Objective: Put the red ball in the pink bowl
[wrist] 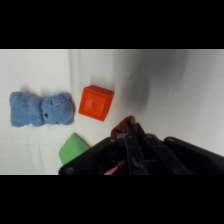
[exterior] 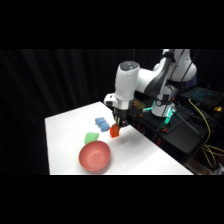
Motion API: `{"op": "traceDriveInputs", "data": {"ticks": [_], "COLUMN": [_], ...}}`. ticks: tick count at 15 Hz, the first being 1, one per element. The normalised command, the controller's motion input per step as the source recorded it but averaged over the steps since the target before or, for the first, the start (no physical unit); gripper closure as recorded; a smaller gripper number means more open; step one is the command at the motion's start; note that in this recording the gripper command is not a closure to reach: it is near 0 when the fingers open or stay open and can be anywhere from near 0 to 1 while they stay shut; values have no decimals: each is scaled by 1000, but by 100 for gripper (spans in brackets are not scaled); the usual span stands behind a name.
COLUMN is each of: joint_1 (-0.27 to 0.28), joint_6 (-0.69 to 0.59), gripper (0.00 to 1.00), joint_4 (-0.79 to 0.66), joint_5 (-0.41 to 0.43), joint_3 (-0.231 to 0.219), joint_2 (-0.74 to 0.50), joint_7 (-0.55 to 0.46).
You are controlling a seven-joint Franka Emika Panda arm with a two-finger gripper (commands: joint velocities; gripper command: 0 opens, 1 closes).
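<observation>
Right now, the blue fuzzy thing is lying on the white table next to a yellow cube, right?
Not quite. The cube is red-orange, not yellow. The rest is right: the wrist view shows it on the white table beside the blue fuzzy thing.

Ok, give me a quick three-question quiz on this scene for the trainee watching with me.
1. True or false: the hand hangs directly over the pink bowl.
2. In the wrist view, what lies beside the red-orange cube? A: blue spongy item; B: metal tongs; C: yellow cup.
3. In the side view, what colour is the small item closest to the bowl?
Key: 1 false, it is off to one side of it; 2 A; 3 green.
</observation>
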Motion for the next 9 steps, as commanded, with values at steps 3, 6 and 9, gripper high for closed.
{"op": "traceDriveInputs", "data": {"ticks": [3, 6, 9], "joint_1": [-325, -205, -127], "joint_6": [-460, -328, -187], "gripper": [20, 20, 20], "joint_4": [387, 488, 530], "joint_5": [211, 173, 112], "joint_3": [303, 228, 169], "joint_2": [-99, 151, 324], "joint_7": [-288, -205, -128]}}
